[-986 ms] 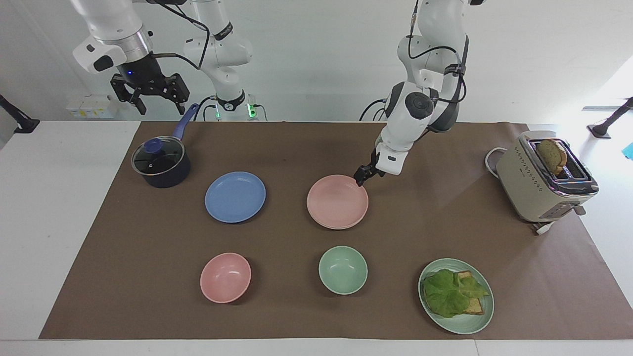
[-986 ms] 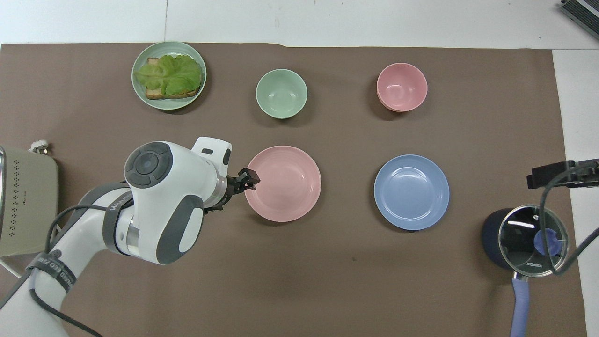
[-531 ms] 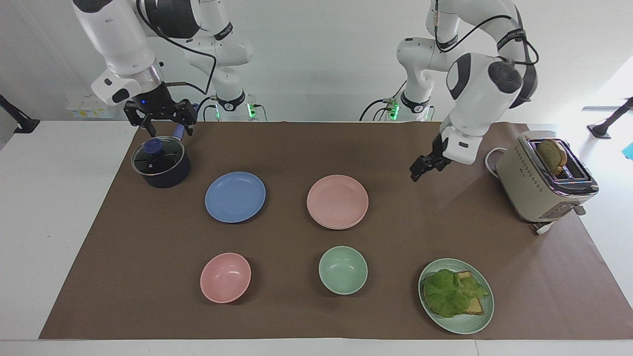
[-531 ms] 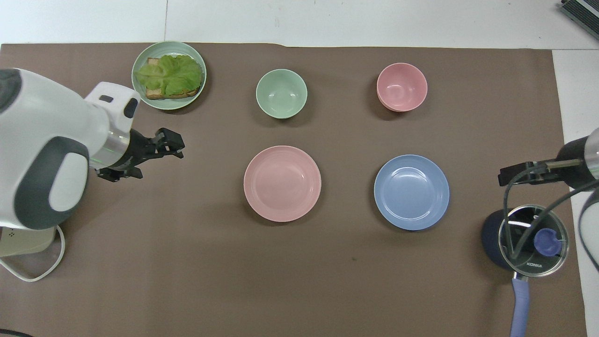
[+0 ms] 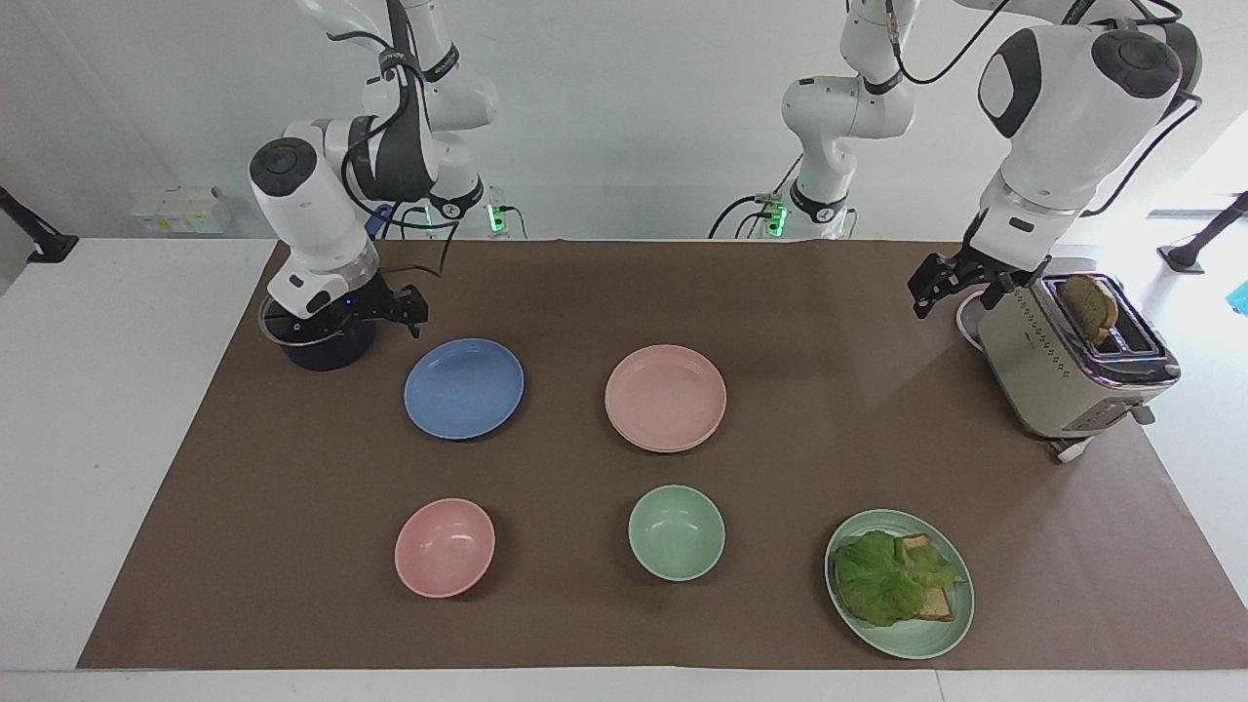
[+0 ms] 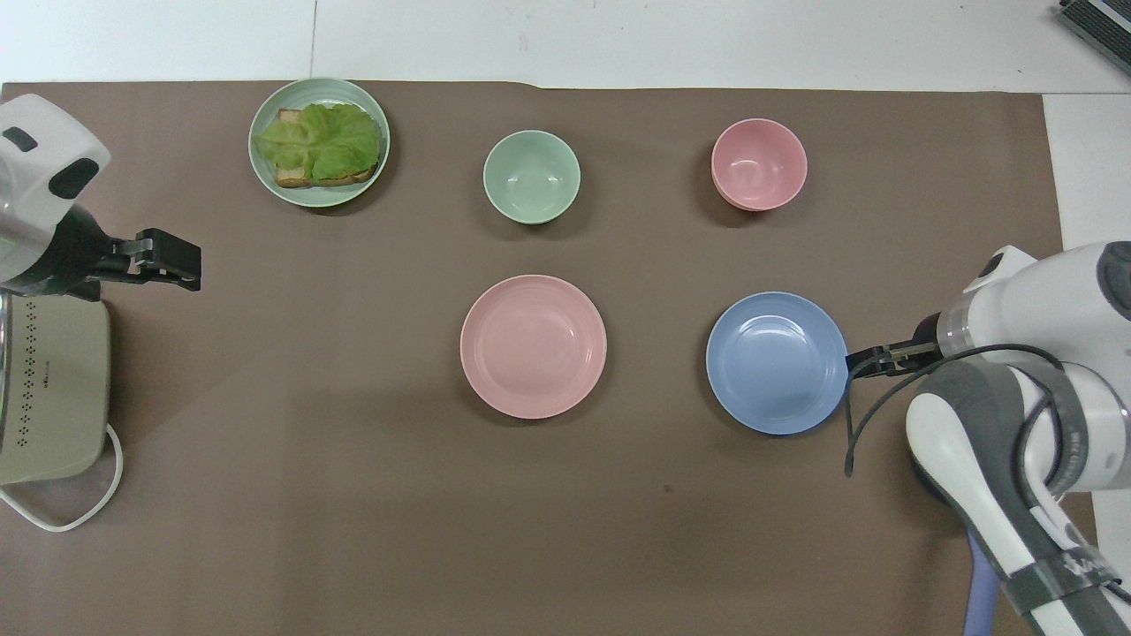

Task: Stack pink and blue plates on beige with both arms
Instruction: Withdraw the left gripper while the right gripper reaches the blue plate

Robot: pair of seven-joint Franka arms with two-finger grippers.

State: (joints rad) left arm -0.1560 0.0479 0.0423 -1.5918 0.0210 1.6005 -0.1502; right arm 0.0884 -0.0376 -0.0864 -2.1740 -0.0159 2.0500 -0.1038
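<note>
The pink plate lies mid-mat. A thin second rim shows under its edge; the beige plate is otherwise hidden. The blue plate lies alone beside it, toward the right arm's end. My right gripper is open and still well above the table, its tips short of the blue plate's edge on the pot's side and holding nothing. My left gripper hangs open and empty over the mat beside the toaster, well away from the pink plate.
A dark pot with a glass lid sits under the right wrist. The toaster holds bread. Farther from the robots are a pink bowl, a green bowl and a green plate with lettuce toast.
My left gripper has left the pink plate's edge and swung up and away to the toaster. My right gripper has come down from above the pot toward the blue plate's edge.
</note>
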